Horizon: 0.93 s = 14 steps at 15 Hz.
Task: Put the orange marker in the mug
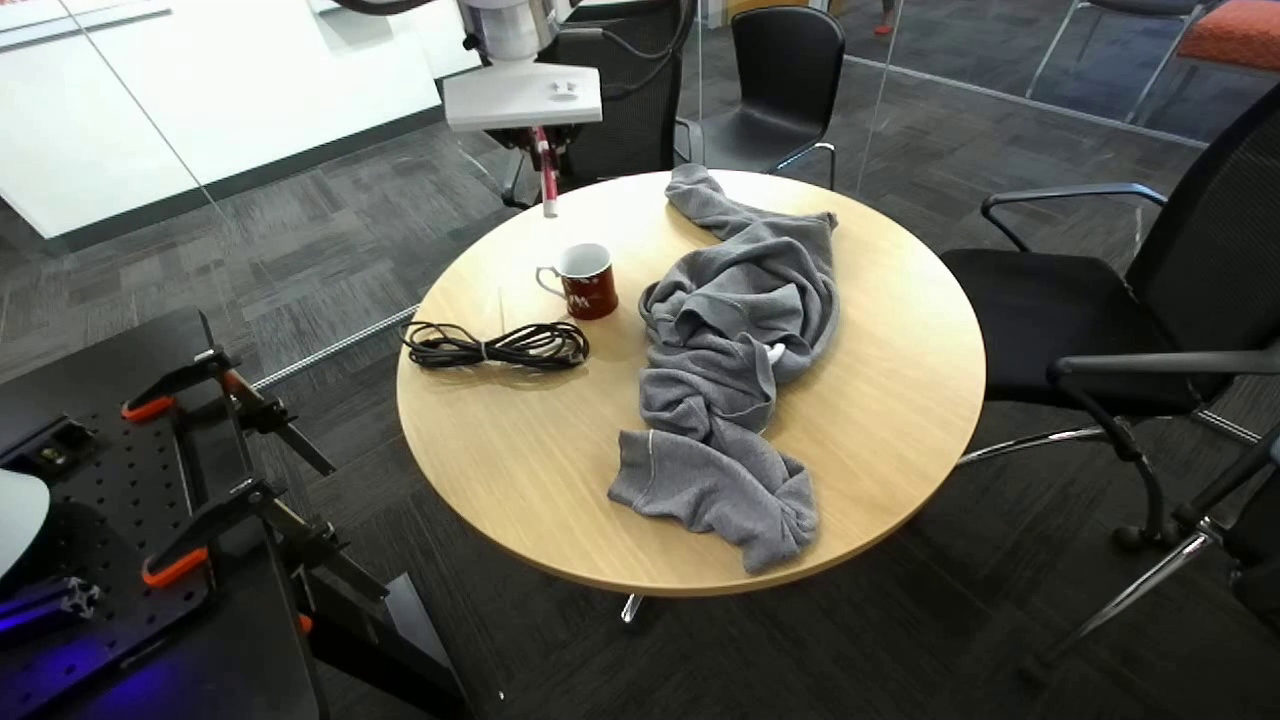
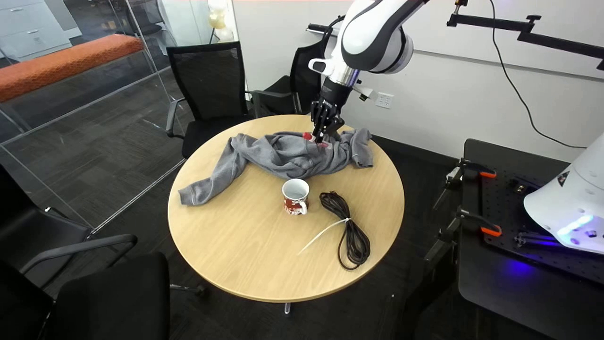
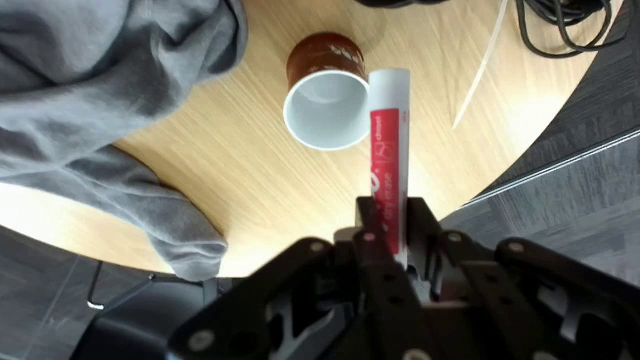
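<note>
Well, biggest before me is the round desk, pale wood, with the mug standing upright on it. Next comes the grey cloth, rumpled and stretched out long beside the mug, a gap between them. On another side of the mug, near it, a black cable lies coiled and bundled. My claw is drawn in to the width of the marker and pinches it from both sides, up in the air and apart from the mug. The mug itself is red-brown outside and pale inside. The marker has a red label with "dry erase" printed on it, and its white end points out past my claw; in the wrist view that end shows right beside the mug's rim, while both exterior views show the two apart. Smallest, a thin white tie runs out from the cable, on the mug's side away from the cloth.
</note>
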### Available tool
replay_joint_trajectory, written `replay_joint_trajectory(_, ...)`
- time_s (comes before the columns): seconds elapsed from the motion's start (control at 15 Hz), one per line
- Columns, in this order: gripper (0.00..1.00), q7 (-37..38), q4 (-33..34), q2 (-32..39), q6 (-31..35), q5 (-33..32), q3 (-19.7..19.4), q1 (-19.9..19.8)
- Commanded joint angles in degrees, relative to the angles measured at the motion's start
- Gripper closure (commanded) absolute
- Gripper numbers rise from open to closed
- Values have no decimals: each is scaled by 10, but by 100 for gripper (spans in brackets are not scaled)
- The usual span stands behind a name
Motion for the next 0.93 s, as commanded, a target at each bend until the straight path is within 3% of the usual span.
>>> replay_joint_trajectory(0.0,95,-153,45,57,1,80,57,-43)
replay_joint_trajectory(0.33,95,-272,79,107,-13,112,54,-36)
replay_joint_trajectory(0.87,95,-319,115,162,-18,104,56,-25)
